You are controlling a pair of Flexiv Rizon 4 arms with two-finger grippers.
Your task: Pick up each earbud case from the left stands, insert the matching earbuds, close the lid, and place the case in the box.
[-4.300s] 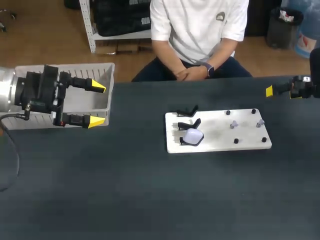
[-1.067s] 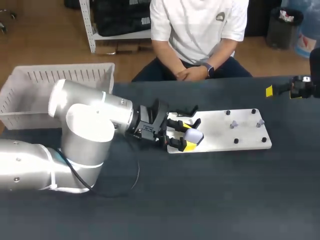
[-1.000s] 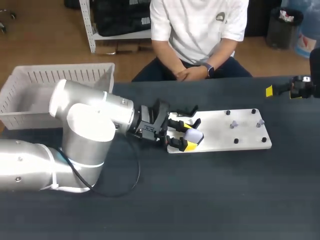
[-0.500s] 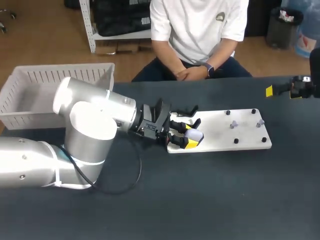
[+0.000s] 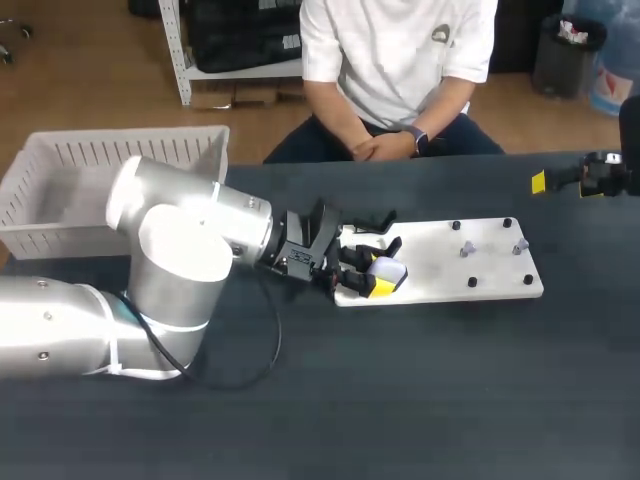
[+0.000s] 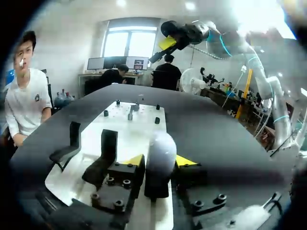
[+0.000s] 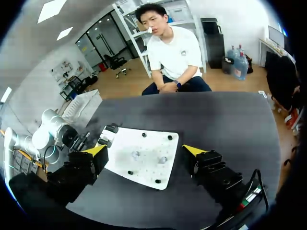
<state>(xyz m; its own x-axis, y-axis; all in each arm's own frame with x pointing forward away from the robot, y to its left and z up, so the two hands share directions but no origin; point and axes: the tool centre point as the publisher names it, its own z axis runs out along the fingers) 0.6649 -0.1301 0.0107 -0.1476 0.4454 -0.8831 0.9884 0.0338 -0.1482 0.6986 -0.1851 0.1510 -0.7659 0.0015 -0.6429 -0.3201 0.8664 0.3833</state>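
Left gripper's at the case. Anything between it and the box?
Nothing visible lies between case and box; only the left arm spans that stretch. The empty stands sit behind the case, off that path.

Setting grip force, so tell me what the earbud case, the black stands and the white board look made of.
Earbud case: smooth pale plastic, probably; soft sheen, rounded shell.
Black stands: matte, likely moulded or printed plastic.
White board: flat, rigid, matte; plastic or painted sheet, cannot tell.
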